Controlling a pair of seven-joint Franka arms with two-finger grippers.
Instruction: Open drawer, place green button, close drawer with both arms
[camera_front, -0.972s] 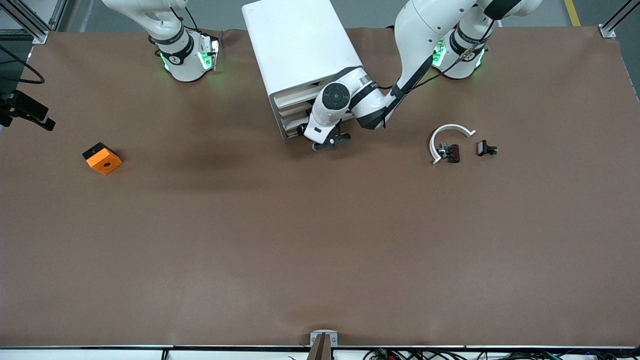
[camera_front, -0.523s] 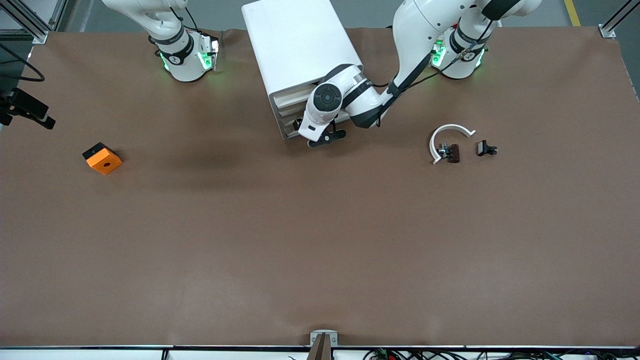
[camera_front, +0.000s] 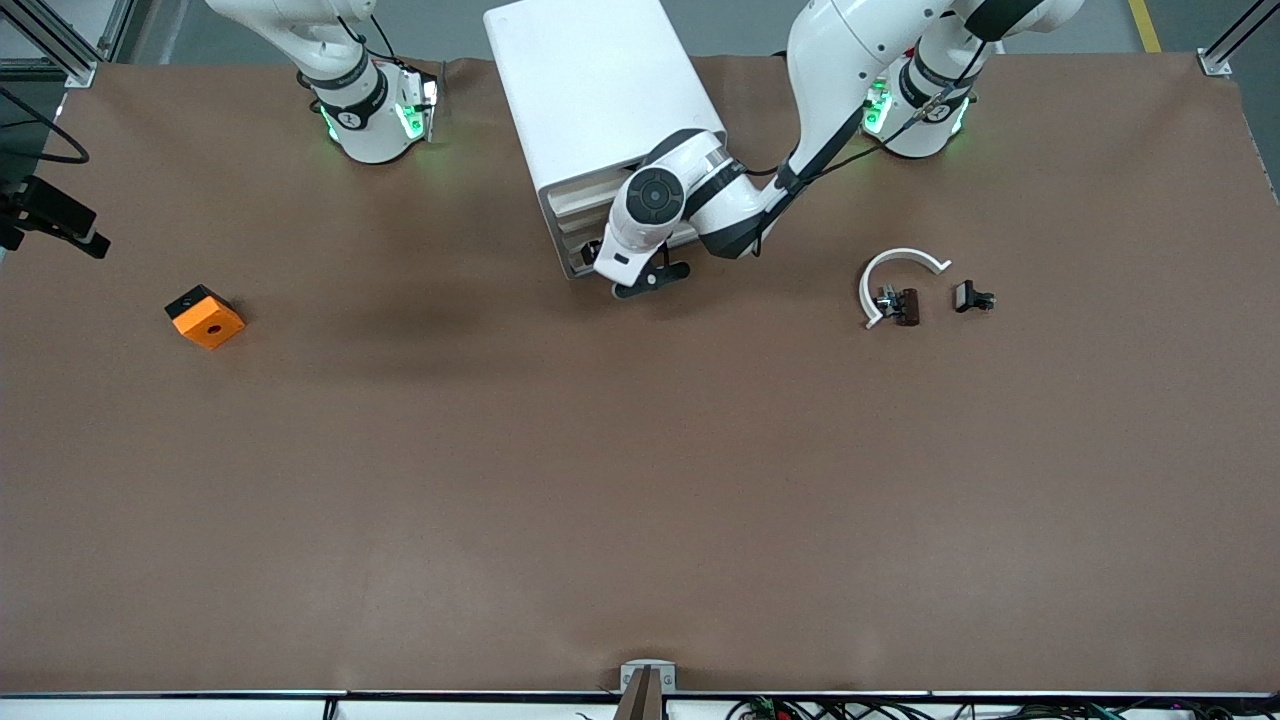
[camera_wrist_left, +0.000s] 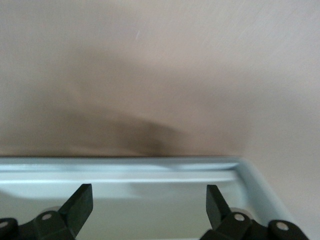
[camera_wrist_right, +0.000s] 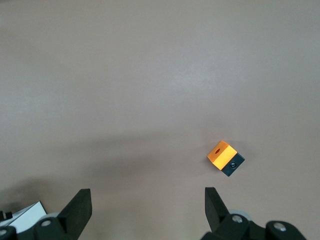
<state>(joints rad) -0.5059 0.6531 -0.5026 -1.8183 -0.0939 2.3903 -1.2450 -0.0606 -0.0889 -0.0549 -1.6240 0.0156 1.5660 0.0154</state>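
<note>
Three stacked drawers face me in the white cabinet (camera_front: 600, 100), and the left gripper (camera_front: 640, 280) sits low at their front, touching or just short of the bottom drawer (camera_front: 575, 262); I cannot tell which. In the left wrist view its black fingers (camera_wrist_left: 80, 202) stand wide apart over a pale, smooth tray rim (camera_wrist_left: 150, 165) with a rounded corner, bare brown table past that edge. I cannot make out the green-capped button with any certainty. The brown table (camera_front: 640, 480) nearer the front camera lies open, giving a drawer room to slide out. Toward the left arm's end I see a thin white arc (camera_front: 895, 270) with a small dark part (camera_front: 905, 305) touching it and another black part (camera_front: 972, 297) just beside. The right arm waits folded at its base; its gripper (camera_wrist_right: 147, 210), fingers spread wide, looks down on the boxy orange cube (camera_front: 205, 316) with its hole and black side, well apart from the cabinet.
</note>
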